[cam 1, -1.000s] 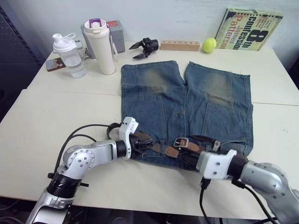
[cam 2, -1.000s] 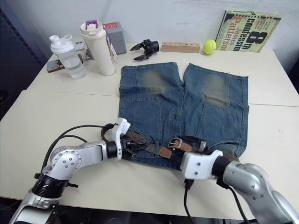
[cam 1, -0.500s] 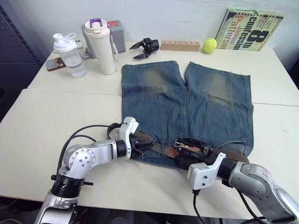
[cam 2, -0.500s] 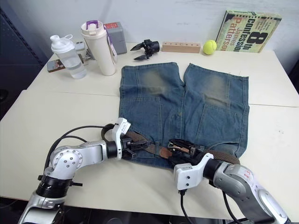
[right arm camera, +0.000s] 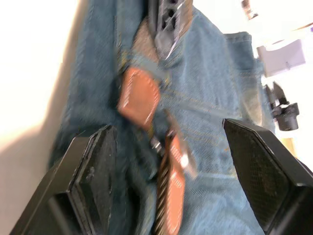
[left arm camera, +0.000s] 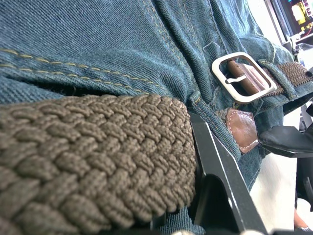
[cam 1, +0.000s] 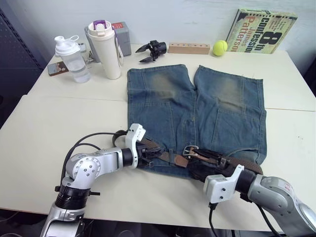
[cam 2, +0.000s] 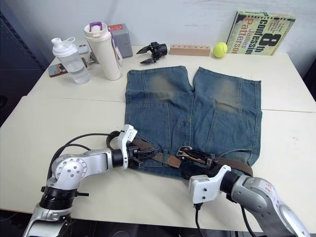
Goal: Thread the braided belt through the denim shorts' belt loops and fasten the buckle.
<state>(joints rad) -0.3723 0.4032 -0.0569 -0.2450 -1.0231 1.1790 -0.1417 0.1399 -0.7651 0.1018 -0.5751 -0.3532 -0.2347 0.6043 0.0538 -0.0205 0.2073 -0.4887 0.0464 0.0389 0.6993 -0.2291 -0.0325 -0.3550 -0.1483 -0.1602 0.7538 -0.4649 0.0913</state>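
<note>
Low in the frame, my left gripper point(cam 1: 154, 154) is clamped on the braided belt point(left arm camera: 93, 147) at the waistband, and my right gripper point(cam 2: 207, 162) hangs spread apart beside the buckle point(cam 1: 190, 150). Beyond them the denim shorts point(cam 1: 197, 106) lie flat mid-frame. I judge the threading mostly done; the tan tip point(right arm camera: 139, 98) isn't yet through the buckle.

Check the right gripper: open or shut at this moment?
Open. The right gripper shows its two black fingers spread wide apart, the braided belt lying between them untouched.
</note>
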